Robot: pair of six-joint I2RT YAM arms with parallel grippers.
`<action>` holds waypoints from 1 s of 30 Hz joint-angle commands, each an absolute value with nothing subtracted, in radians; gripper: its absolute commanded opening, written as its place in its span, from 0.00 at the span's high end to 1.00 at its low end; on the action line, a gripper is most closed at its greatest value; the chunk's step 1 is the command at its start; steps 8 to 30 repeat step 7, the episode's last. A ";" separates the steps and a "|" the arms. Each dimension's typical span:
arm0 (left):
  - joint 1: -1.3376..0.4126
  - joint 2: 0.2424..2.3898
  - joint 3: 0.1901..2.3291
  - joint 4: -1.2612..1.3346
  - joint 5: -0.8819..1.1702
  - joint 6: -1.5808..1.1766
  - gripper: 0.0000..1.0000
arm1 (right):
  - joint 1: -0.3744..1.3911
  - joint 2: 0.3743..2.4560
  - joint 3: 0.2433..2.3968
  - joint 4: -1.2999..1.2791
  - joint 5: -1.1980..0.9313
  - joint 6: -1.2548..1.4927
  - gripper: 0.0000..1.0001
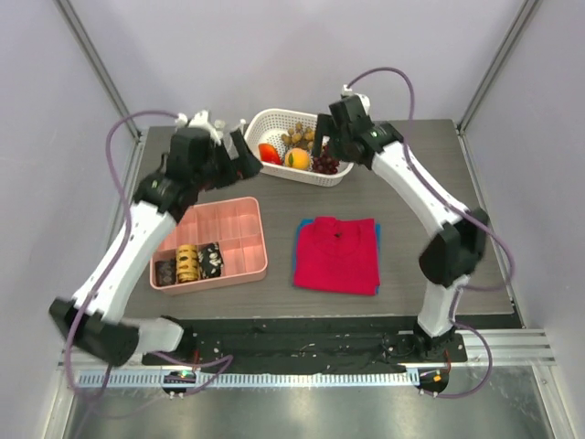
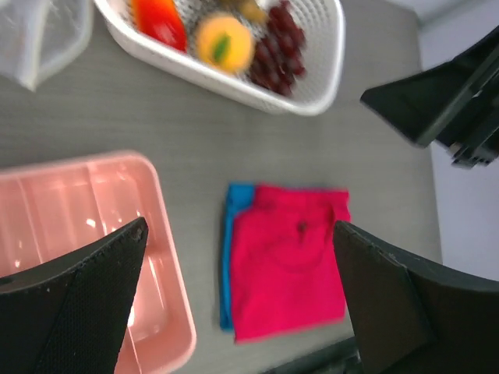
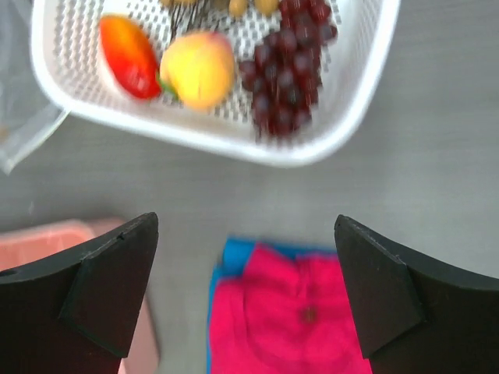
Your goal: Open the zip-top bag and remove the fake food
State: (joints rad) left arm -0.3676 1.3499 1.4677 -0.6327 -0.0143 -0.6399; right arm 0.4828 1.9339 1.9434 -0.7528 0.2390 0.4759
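I find left tool (image 2: 239, 227) and right tool (image 3: 245, 222) both released, food (image 3: 199, 66) in the basket (image 3: 359, 101) and bag (image 2: 35, 39) seemingly empty on the desk (image 2: 117, 117) beside it; removal looks complete, so next I would retract both arms.

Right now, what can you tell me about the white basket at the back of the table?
The basket is white plastic, its walls and floor full of small holes, with a smooth rim, rounded-rectangular, upright on the dark table. Inside lie a red piece, an orange-yellow fruit, dark red grapes and tan balls. The left gripper and right gripper hang open near it, neither holding it.
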 commanded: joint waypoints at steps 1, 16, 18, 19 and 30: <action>-0.471 1.145 1.255 -0.644 -0.009 -0.679 0.00 | 0.517 1.621 1.641 -0.902 0.380 0.587 0.00; -0.509 0.888 1.082 -0.499 0.061 -0.704 0.00 | 0.517 1.157 1.232 -0.707 0.290 0.650 0.00; -0.509 0.888 1.082 -0.499 0.061 -0.704 0.00 | 0.517 1.157 1.232 -0.707 0.290 0.650 0.00; -0.509 0.888 1.082 -0.499 0.061 -0.704 0.00 | 0.517 1.157 1.232 -0.707 0.290 0.650 0.00; -0.509 0.888 1.082 -0.499 0.061 -0.704 0.00 | 0.517 1.157 1.232 -0.707 0.290 0.650 0.00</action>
